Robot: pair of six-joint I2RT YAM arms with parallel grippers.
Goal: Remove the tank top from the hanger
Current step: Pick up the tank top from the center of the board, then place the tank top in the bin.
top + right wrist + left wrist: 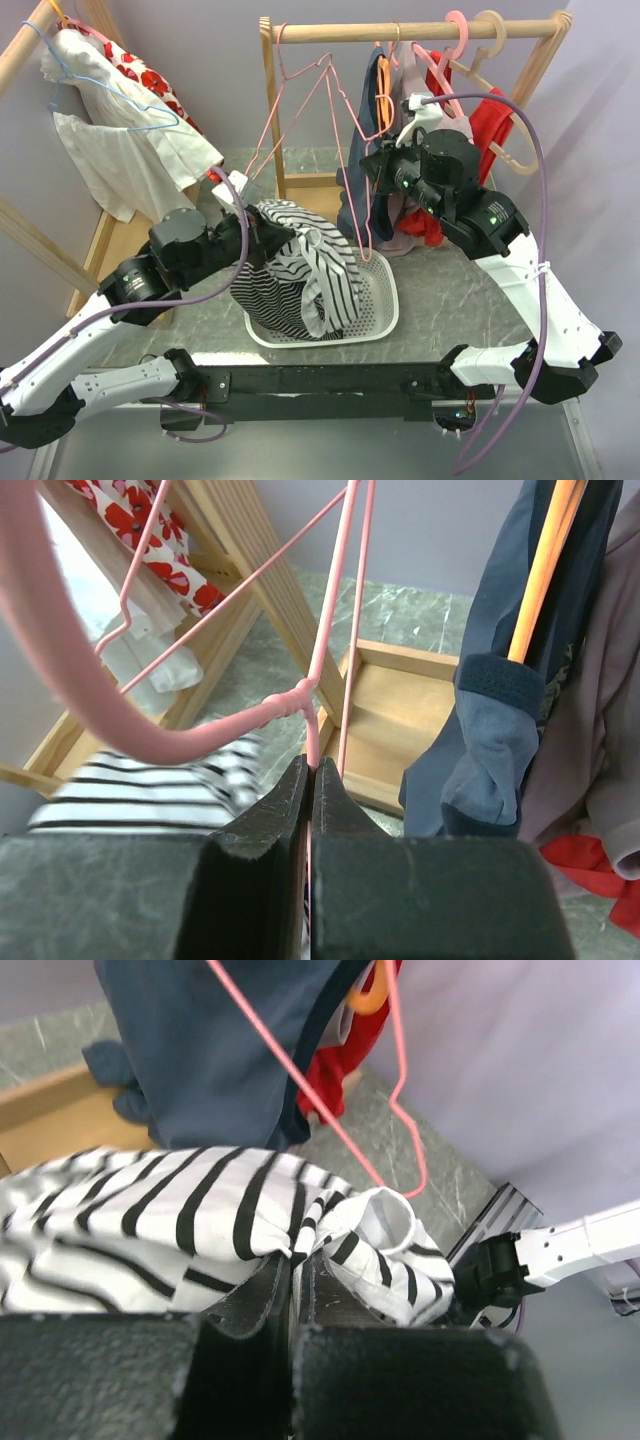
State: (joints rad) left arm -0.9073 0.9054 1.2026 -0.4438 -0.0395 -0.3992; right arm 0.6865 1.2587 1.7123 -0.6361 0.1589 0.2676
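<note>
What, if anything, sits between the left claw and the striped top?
Nothing visible does: the left gripper is shut directly on the striped tank top. The right gripper grips the pink hanger.

Much of the white basket (377, 292) under the striped tank top (310, 265)

White arms (70, 342), black joints (182, 240) (purple cables (541, 180))

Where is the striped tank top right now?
Top view, left of centre: the striped tank top is bunched over the white basket, pinched by the left pincer.
</note>
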